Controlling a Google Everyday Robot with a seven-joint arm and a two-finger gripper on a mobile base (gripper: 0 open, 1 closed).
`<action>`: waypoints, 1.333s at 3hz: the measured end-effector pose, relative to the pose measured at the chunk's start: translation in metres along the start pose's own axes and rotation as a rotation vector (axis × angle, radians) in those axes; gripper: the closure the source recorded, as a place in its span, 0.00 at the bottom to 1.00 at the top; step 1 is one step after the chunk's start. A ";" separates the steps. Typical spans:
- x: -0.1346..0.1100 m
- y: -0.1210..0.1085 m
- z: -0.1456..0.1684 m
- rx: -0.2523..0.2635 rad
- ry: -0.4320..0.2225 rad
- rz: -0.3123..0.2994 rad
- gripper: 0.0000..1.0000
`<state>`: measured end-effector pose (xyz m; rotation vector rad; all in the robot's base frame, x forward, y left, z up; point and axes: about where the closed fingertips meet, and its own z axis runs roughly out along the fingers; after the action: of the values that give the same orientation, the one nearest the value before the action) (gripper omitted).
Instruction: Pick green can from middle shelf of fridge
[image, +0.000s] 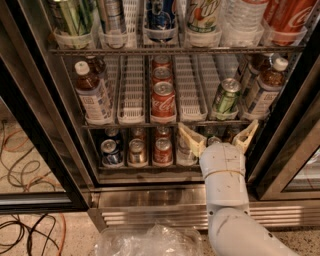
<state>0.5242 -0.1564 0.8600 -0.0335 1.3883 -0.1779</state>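
Note:
The green can (226, 98) stands upright at the front of a white lane tray on the middle shelf (165, 122) of the fridge (150, 202), right of centre. My gripper (219, 136) is open, its two tan fingers spread wide just below the shelf's front edge. It sits beneath the green can and slightly left of it, not touching it. The white arm rises from the bottom right.
Red cola cans (163, 101) line the centre lane. White-capped brown bottles stand at the left (92, 92) and right (267, 85). Small cans (135, 151) fill the lower rack. Tall cans in clear cups (202, 22) stand above. Clear plastic (145, 242) and cables (25, 160) lie on the floor.

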 end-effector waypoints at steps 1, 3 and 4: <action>0.000 0.000 0.000 0.000 0.001 0.001 0.00; 0.013 -0.006 0.028 0.051 -0.064 0.057 0.00; 0.010 -0.022 0.049 0.142 -0.163 0.078 0.00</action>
<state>0.5714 -0.1830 0.8616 0.1223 1.2090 -0.2037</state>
